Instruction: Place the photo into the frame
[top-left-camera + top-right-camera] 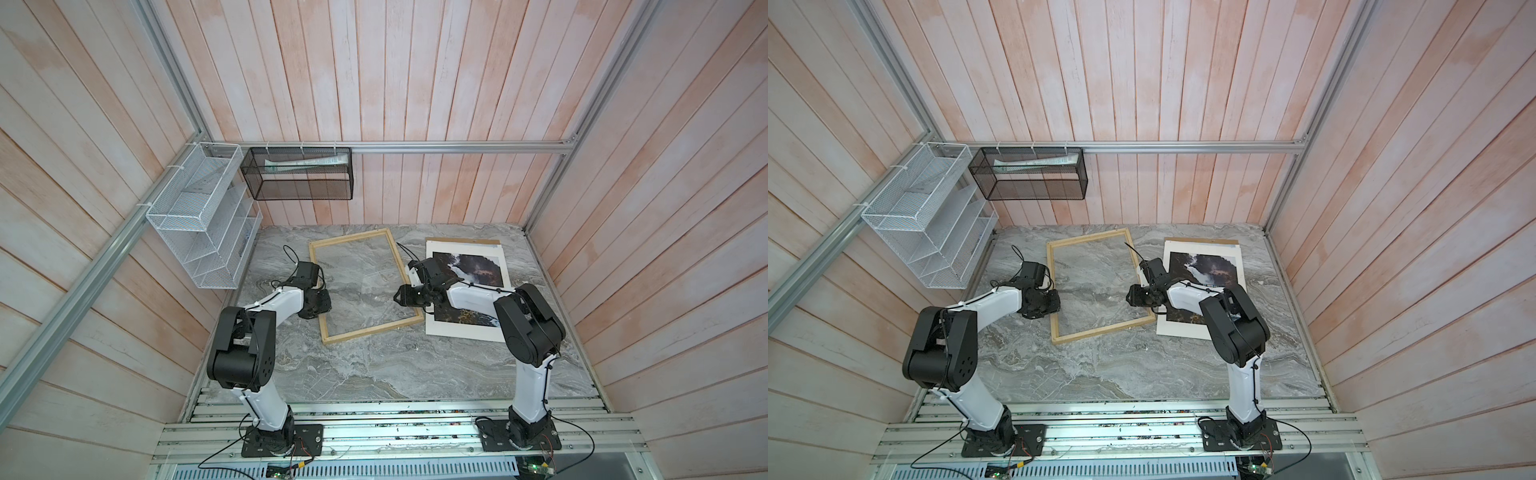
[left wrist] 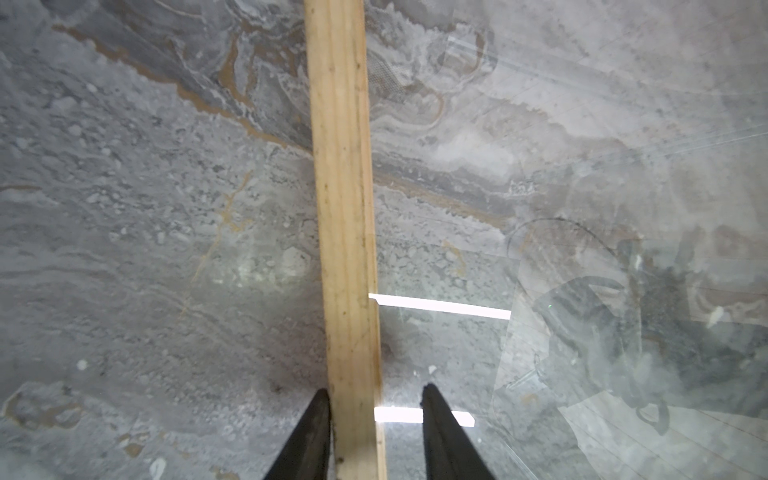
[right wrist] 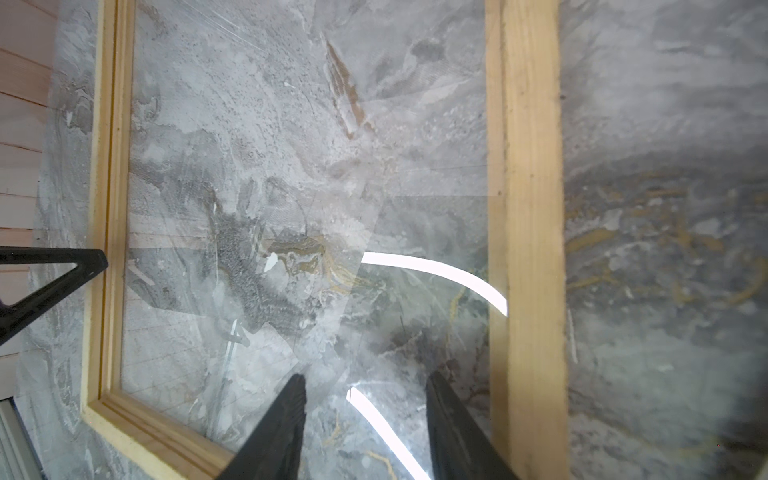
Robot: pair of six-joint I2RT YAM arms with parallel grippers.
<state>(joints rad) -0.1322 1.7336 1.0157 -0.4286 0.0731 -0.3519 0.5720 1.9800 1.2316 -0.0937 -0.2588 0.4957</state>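
The frame [image 1: 374, 330] [image 1: 1100, 330], thin pale wood round a clear pane, lies flat on the marble table in both top views. To its right lies the photo [image 1: 478, 266] [image 1: 1208, 266], picture side up, partly under my right arm. My left gripper [image 1: 320, 305] [image 1: 1050, 305] is open and straddles the frame's left rail [image 2: 345, 208]: in the left wrist view one finger touches the rail's outer side and the other stands off over the pane [image 2: 374, 395]. My right gripper [image 1: 399, 297] [image 1: 1131, 296] [image 3: 365, 382] hangs open over the pane beside the right rail [image 3: 528, 208], with nothing in it.
A brown backing panel [image 1: 461, 241] shows under the photo's far edge. A white wire rack [image 1: 199, 216] and a black mesh basket [image 1: 297, 174] hang on the walls at the back left. The marble table [image 1: 374, 374] stretches toward the arm bases.
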